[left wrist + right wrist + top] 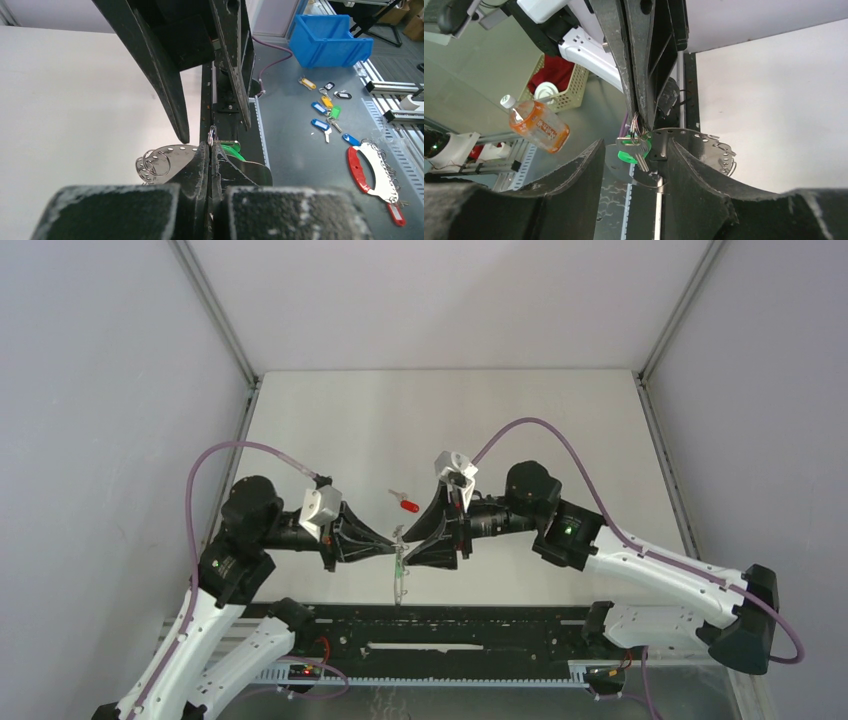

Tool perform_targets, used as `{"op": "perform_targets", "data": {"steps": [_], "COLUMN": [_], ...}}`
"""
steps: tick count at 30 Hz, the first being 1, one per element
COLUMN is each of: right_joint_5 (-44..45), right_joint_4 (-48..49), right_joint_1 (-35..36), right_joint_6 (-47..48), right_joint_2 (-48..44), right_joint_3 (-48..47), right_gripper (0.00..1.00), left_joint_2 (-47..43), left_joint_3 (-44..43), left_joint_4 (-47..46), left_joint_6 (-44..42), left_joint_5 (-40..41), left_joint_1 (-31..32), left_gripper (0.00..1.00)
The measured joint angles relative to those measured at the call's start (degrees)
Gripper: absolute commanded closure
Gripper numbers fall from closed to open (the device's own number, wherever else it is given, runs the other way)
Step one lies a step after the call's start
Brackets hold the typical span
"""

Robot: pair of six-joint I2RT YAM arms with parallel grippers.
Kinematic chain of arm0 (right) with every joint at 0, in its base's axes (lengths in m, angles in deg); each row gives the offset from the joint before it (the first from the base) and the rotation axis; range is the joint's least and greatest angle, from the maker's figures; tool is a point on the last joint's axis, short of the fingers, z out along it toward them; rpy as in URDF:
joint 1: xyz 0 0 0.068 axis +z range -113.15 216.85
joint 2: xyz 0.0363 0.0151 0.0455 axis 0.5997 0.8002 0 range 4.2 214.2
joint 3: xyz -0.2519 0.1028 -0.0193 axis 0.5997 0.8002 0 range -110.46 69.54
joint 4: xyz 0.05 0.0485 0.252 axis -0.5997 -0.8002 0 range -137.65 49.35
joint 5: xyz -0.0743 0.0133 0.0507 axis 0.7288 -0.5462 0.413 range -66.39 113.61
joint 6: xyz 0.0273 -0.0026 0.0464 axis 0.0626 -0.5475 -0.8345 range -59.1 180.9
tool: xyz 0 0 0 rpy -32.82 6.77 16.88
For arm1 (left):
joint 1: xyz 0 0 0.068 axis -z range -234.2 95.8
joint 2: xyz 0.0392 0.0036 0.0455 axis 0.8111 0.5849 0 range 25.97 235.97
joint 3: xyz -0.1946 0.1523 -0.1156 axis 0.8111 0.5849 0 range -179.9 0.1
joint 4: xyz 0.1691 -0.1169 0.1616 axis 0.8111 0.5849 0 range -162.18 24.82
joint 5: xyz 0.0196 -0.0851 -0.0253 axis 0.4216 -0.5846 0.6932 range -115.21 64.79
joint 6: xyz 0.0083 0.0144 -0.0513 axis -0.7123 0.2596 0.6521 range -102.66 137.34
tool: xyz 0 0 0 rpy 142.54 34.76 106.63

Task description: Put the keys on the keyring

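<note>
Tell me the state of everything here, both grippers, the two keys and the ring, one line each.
Left gripper: shut, pinching the small metal keyring.
Right gripper: open, fingers either side of the green key.
Small metal keyring: held up in the left gripper.
Green-headed silver key: hanging from the keyring.
Red-headed silver key: lying loose on the white table, not on the ring.

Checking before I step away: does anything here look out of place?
The red key lies alone on the table, apart from the keyring, where the green key seems to hang. Nothing looks spilled or damaged.
</note>
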Motion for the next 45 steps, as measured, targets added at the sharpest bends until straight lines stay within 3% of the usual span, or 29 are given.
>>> {"op": "perform_targets", "data": {"steps": [10, 14, 17, 20, 24, 26, 34, 45], "right_joint_5": [2.89, 3.93, 4.17, 4.37, 4.42, 4.42, 1.6, -6.03], "right_joint_4": [-1.11, -1.14, -1.86, -3.28, -4.68, -4.85, -7.89, -7.89], "right_joint_1": [0.92, 1.64, 1.92, 2.03, 2.19, 2.25, 1.31, 0.96], "right_joint_6": [1.62, 1.57, 1.62, 2.12, 3.54, 3.8, 3.45, 1.18], "right_joint_2": [0.81, 2.23, 2.86, 2.97, 2.91, 2.89, 2.67, 2.69], "right_joint_3": [-1.84, -3.63, -4.24, -5.03, -5.55, -5.55, -5.55, -5.55], "right_gripper": [0.62, 0.79, 0.81, 1.0, 1.0, 1.0, 1.0, 1.0], "left_joint_2": [-0.28, -0.48, -0.63, -0.81, -0.76, -0.76, -0.24, -0.98], "left_joint_3": [0.0, 0.0, 0.0, 0.0, 0.0, 0.0, -0.02, -0.87], "left_joint_4": [-1.7, -1.7, -1.38, -1.33, -1.01, -0.76, 0.98, 10.97], "left_joint_6": [0.09, 0.09, 0.09, 0.09, 0.46, 0.48, -0.74, -11.82], "left_joint_5": [0.39, 0.92, 1.07, 1.11, 1.14, 1.07, -1.88, -0.81], "left_joint_1": [0.0, 0.0, 0.0, 0.0, -0.02, -0.02, 0.0, 0.02], "left_gripper": [1.0, 1.0, 1.0, 1.0, 0.98, 0.83, 0.53, 0.55]}}
